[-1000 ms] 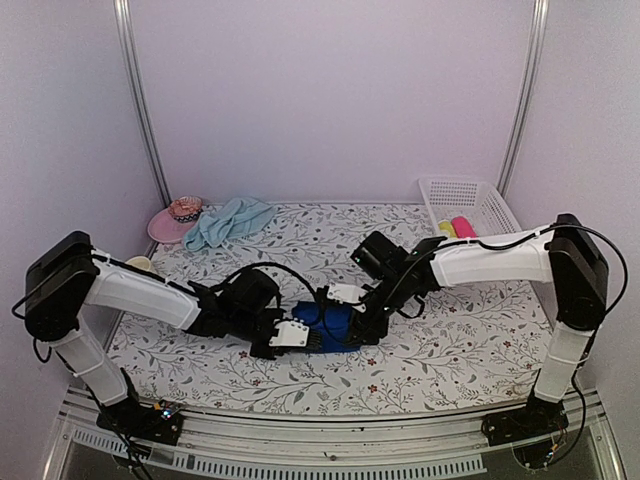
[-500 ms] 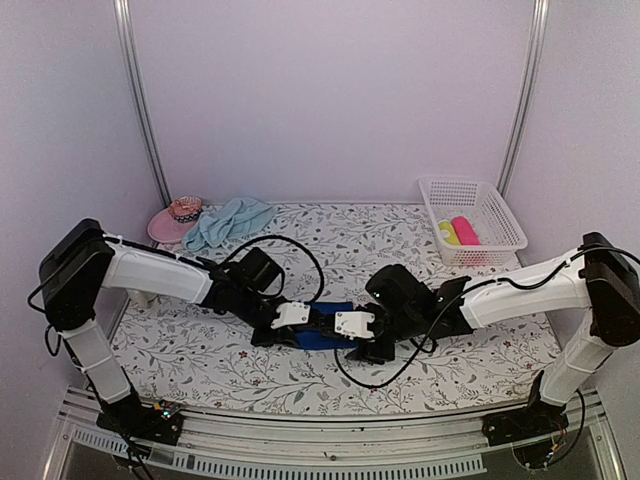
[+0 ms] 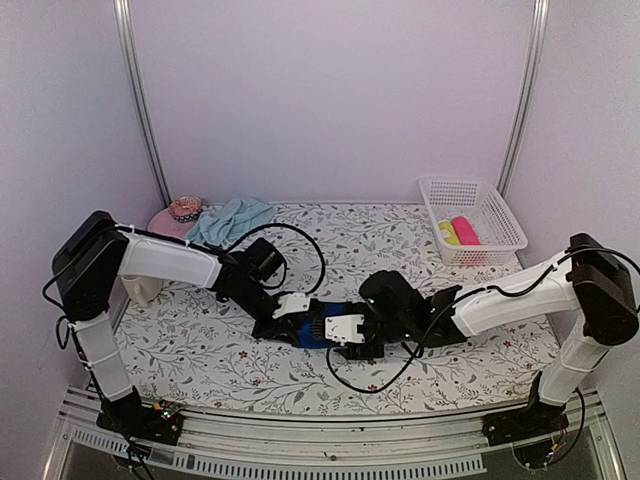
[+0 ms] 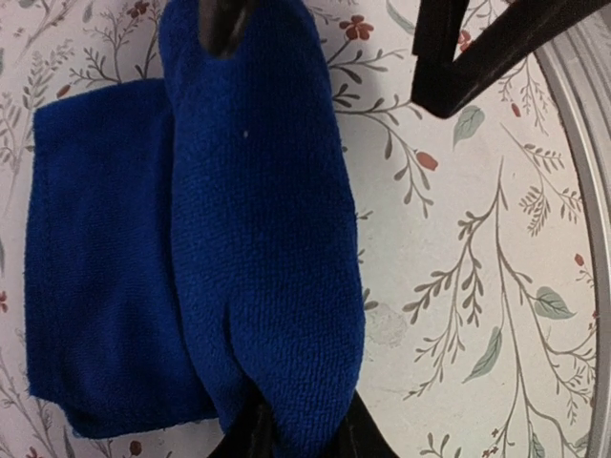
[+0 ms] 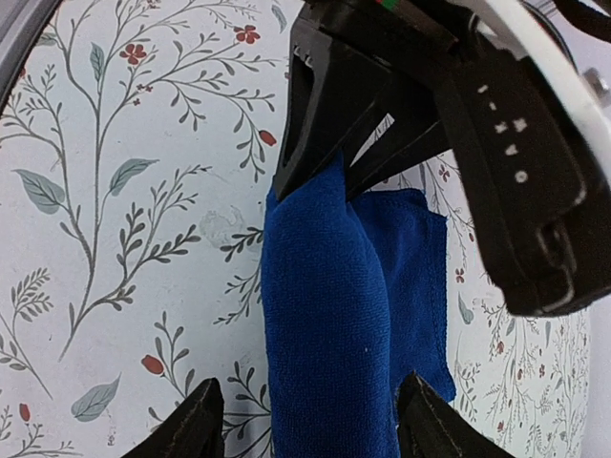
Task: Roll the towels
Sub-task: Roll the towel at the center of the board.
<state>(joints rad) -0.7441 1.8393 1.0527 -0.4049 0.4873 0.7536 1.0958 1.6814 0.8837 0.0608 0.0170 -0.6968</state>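
Top external view: a white basket (image 3: 460, 192) stands at the right rear of the counter (image 3: 200, 350), holding a yellow roll (image 3: 447, 233) and a pink roll (image 3: 463, 230) side by side. The royal blue towel (image 3: 312, 325) lies mid-counter, partly rolled, with its flat remainder beside the roll. The left tool (image 4: 296, 431) pinches one end of the roll. The right tool (image 5: 310, 420) is spread, its fingers astride the other end. The aqua towel (image 3: 230, 220) lies crumpled at the left rear, just beside a pink plate (image 3: 175, 220).
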